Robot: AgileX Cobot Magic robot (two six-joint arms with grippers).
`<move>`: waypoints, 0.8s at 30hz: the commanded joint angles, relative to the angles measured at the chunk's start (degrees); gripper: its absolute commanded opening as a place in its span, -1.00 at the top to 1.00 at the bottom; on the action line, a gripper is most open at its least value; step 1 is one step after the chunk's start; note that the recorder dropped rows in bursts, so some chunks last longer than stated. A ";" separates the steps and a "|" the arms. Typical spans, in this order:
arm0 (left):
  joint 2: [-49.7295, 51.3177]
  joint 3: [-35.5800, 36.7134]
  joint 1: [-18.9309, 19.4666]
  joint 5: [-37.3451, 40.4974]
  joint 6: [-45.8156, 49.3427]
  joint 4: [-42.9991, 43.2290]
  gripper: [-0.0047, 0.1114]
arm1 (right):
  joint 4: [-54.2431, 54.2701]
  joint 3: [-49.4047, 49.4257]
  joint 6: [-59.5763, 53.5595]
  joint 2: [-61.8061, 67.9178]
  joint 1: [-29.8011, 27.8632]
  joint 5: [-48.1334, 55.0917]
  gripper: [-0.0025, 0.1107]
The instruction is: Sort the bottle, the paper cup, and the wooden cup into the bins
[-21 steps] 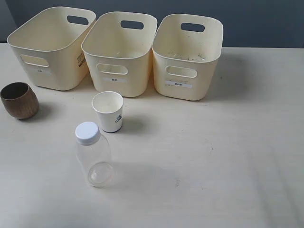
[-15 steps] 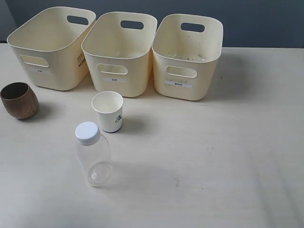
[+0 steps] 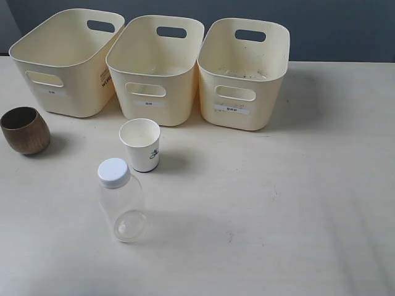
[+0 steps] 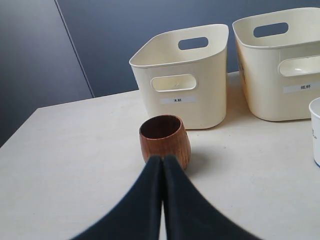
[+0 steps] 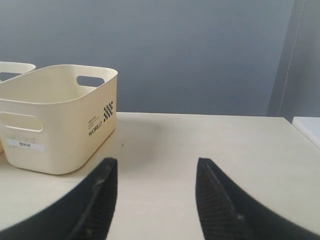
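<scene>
The clear bottle (image 3: 121, 200) with a white cap stands near the table's front left. Just behind it is the white paper cup (image 3: 141, 145), whose edge (image 4: 315, 131) shows in the left wrist view. The brown wooden cup (image 3: 24, 130) sits at the far left, upright. Three cream bins stand in a row at the back: left (image 3: 65, 61), middle (image 3: 154, 68), right (image 3: 242, 71). My left gripper (image 4: 162, 159) is shut and empty, its tips just short of the wooden cup (image 4: 165, 141). My right gripper (image 5: 156, 167) is open over bare table beside the right bin (image 5: 60, 117). Neither gripper shows in the exterior view.
The pale table (image 3: 284, 197) stretches wide to the right of the objects. A dark wall runs behind the bins.
</scene>
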 commanded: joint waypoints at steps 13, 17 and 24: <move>0.22 -0.15 -0.63 -0.17 -0.08 -0.23 0.92 | 23.93 0.18 3.33 -0.25 -0.22 -9.31 0.12; 0.22 -0.15 -0.63 -0.17 -0.08 -0.23 0.92 | 28.15 0.18 3.33 -0.25 -0.22 -12.28 0.12; 0.22 -0.15 -0.63 -0.17 -0.08 -0.23 0.92 | 33.15 0.18 3.57 -0.25 -0.22 -12.06 0.12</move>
